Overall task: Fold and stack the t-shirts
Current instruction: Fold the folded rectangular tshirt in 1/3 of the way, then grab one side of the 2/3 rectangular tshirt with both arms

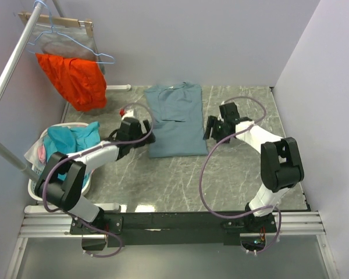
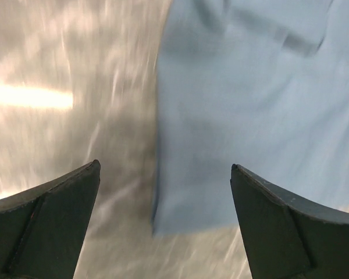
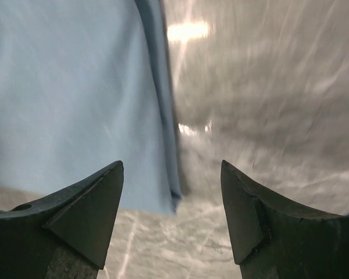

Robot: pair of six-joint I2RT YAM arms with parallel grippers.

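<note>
Slate-blue t-shirt (image 1: 174,119) needs its 2 hem corners pinched evenly and lifted together; left gripper (image 2: 164,165) and right gripper (image 3: 172,163) gape empty beside them.

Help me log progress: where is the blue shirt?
Top view: the blue shirt lies far-centre on the table, between the left gripper and right gripper.
</note>
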